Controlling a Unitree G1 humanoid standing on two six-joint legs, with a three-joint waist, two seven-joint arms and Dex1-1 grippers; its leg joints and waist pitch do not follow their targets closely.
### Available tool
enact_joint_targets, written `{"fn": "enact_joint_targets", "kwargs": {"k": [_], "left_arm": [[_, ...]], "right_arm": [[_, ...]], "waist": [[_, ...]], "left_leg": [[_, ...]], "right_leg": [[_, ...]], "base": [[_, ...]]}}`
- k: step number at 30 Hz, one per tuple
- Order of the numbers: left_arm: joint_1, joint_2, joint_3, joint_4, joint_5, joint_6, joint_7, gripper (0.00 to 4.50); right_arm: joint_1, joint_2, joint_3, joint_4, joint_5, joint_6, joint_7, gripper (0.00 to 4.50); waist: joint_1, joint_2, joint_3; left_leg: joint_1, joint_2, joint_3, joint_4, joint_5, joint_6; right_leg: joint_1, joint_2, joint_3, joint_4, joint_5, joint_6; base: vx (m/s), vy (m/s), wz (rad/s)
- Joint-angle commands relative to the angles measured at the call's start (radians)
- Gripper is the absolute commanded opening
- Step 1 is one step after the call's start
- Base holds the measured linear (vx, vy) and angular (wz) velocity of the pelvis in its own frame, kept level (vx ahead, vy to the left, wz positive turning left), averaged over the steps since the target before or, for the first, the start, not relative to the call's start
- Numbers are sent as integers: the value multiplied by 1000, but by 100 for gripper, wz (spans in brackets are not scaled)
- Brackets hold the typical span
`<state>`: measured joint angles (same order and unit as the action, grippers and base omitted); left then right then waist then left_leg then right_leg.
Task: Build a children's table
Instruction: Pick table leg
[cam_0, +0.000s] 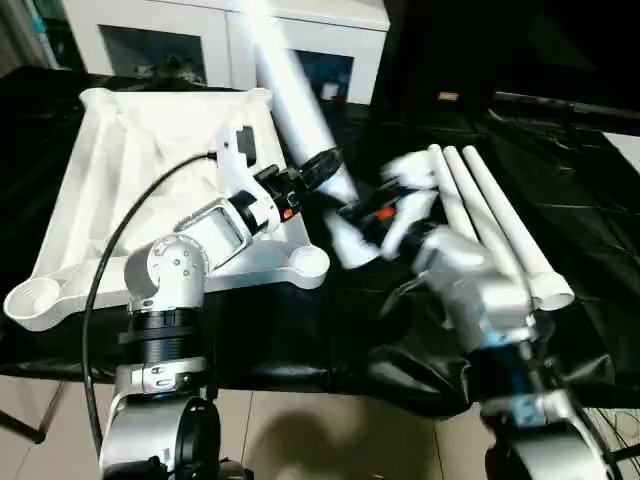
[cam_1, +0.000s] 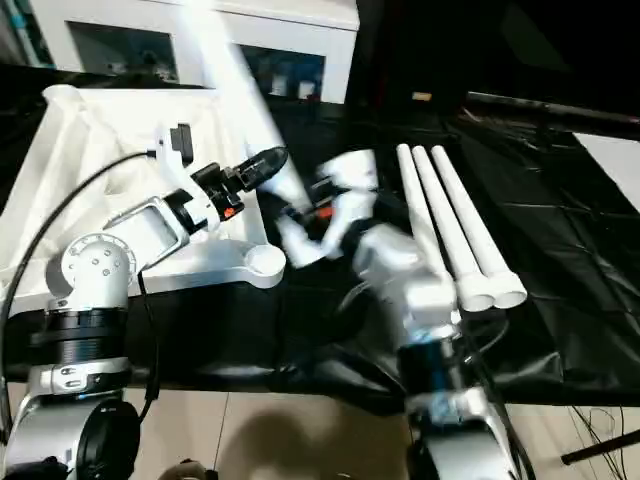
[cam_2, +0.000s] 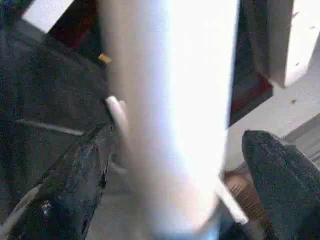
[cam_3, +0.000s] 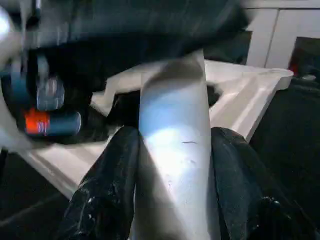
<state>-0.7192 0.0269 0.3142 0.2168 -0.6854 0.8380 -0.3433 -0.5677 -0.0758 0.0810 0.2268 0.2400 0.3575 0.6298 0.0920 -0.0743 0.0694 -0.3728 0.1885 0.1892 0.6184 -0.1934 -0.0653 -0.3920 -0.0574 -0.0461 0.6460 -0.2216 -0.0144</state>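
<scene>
Currently one leg (cam_0: 295, 100) is held off the black-covered bench between both arms, slanting up and away from the grippers toward the cabinet (cam_0: 200, 40) behind.

Right gripper (cam_3: 172, 165): both fingers are pressed against the sides of the leg near its lower end, clamped on it. The grip looks firm, with the tube seated between the pads.

Left gripper (cam_2: 175, 175): its fingers stand apart on either side of the same leg, higher up the tube than the right gripper. A gap shows on at least one side, so it brackets the leg rather than clamps it.

Tabletop (cam_0: 110, 200): lies underside up, just beside and beneath the left gripper, with the near corner socket (cam_0: 305, 262) below the held leg's lower end. Three spare legs (cam_0: 495, 215) lie side by side, on the outer side of the right gripper and touching one another.

Handling assessment: the leg appears to be a light, stiff, hollow plastic tube with a smooth, probably slippery surface. Being long, it will lever against a single grip near the end. The taper means a hold can slide toward the thin end. Recommended hold is near the end going into the socket, with the second gripper steadying mid-length.
</scene>
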Motion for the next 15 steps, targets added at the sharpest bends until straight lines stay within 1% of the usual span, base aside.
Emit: {"fn": "enact_joint_targets", "kwargs": {"k": [1, 2, 3, 4, 5, 6, 7, 8, 10, 11, 12, 13, 14, 15], "left_arm": [[-24, -7, -5, 3, -9, 10, 22, 433], [-26, -11, -1, 4, -4, 13, 36, 415], [-26, -12, 0, 4, -4, 14, 40, 415], [-26, -21, 9, 3, -5, 18, 60, 415], [-23, -20, 5, -3, 10, 12, 78, 400], [-21, -19, 4, -6, 20, 7, 93, 384], [-17, -18, 3, -13, 36, 1, 120, 373], [-10, -18, 2, -25, 44, -4, 148, 373], [-5, -19, 0, -32, 46, -5, 154, 367], [-2, -19, -2, -38, 50, -6, 159, 367], [3, -23, -6, -46, 65, -13, 178, 336], [6, -26, -4, -52, 66, -14, 190, 329], [5, -27, -4, -48, 75, -23, 203, 326], [3, -24, -7, -38, 83, -30, 206, 326]], "right_arm": [[18, -20, 4, -42, -14, 1, -17, 180], [25, -23, 15, -57, -16, 6, -27, 180], [26, -23, 18, -58, -20, 6, -31, 180], [29, -26, 32, -64, -37, 4, -47, 180], [27, -24, 38, -61, -54, 0, -62, 180], [21, -22, 44, -51, -73, -9, -77, 180], [12, -15, 47, -36, -91, -15, -101, 180], [6, -4, 51, -31, -109, -17, -126, 180], [7, 0, 53, -35, -112, -15, -132, 180], [7, 3, 55, -37, -114, -14, -136, 180], [7, 11, 65, -39, -123, -17, -141, 180], [10, 13, 73, -46, -126, -16, -146, 180], [13, 14, 78, -50, -127, -16, -148, 180], [12, 14, 84, -47, -131, -20, -150, 180]], "waist": [[0, 17, -76], [-1, 14, -75], [-1, 14, -76], [-3, 10, -76], [-3, 1, -75], [-2, 5, -75], [-4, 7, -74], [-5, 7, -75], [-4, 7, -76], [-4, 9, -75], [-4, 10, -76], [-4, 15, -75], [-4, 15, -76], [-4, 19, -75]], "left_leg": [[19, 43, -20, -74, -66, 10], [17, 44, -21, -75, -62, 8], [18, 44, -22, -74, -61, 8], [16, 43, -21, -74, -54, 10], [16, 42, -20, -73, -56, 13], [15, 42, -21, -73, -53, 13], [16, 43, -21, -74, -53, 9], [15, 44, -22, -74, -54, 5], [17, 42, -21, -73, -53, 6], [17, 43, -21, -74, -51, 7], [17, 43, -21, -74, -47, 7], [16, 43, -22, -74, -48, 7], [16, 42, -22, -74, -53, 6], [17, 42, -22, -75, -58, 4]], "right_leg": [[56, -81, 51, -66, 53, -233], [57, -81, 51, -65, 53, -223], [57, -81, 51, -65, 55, -222], [58, -80, 51, -64, 56, -220], [58, -81, 52, -68, 47, -215], [58, -82, 51, -66, 42, -214], [56, -82, 51, -68, 30, -207], [55, -82, 51, -66, 27, -204], [55, -81, 52, -66, 30, -200], [54, -80, 52, -65, 41, -200], [54, -80, 51, -64, 49, -200], [53, -79, 51, -64, 58, -200], [54, -80, 51, -64, 62, -199], [53, -80, 52, -65, 60, -199]], "base": [[0, 0, 0], [0, 0, 0], [0, 0, 0], [0, 0, 0], [0, 0, 0], [0, 0, 0], [0, 0, 0], [0, 0, 0], [0, 0, 0], [0, 0, 0], [0, 0, 0], [0, 0, 0], [0, 0, 0], [0, 0, 0]]}}
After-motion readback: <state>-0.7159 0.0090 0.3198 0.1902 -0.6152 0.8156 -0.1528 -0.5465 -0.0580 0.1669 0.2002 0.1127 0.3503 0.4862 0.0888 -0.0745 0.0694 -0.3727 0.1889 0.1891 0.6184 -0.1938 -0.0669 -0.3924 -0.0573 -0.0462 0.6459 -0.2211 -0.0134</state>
